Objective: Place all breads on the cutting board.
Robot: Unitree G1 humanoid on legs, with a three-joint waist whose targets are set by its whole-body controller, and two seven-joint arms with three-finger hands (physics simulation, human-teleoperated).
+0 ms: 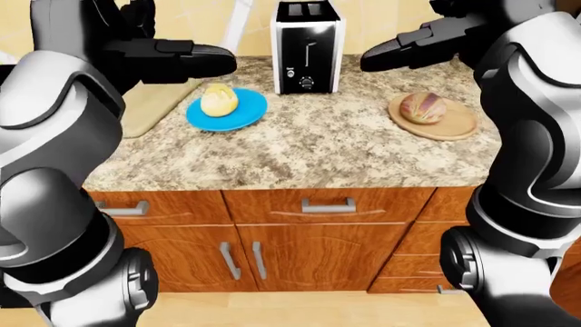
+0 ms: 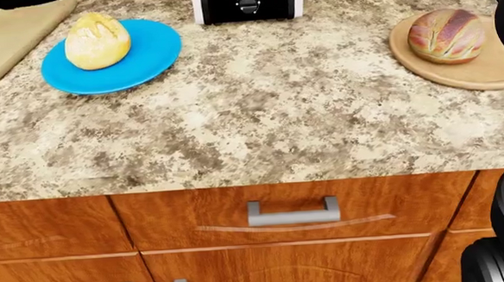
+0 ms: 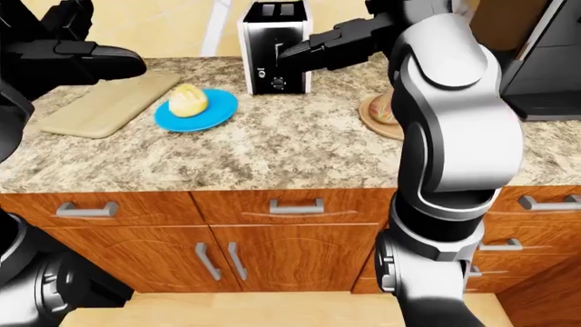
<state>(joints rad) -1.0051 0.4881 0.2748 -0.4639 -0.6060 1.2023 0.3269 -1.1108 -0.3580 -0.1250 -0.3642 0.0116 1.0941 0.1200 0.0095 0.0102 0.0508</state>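
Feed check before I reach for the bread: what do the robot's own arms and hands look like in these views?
Both arms are bulky rounded shells in matte black, with black joints and black ring bands. The left hand and right hand are matte black, with blocky tapering fingers. No cables, markings or sleeves show.

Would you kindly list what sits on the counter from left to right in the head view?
Cutting board → blue plate bearing a yellow bread roll → toaster → round wooden plate bearing a brown bread loaf.

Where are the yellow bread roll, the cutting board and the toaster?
yellow bread roll [image 2: 97,40], head view, top crust.
cutting board [image 3: 109,105], right-eye view, bare middle.
toaster [image 1: 307,46], left-eye view, black side face.
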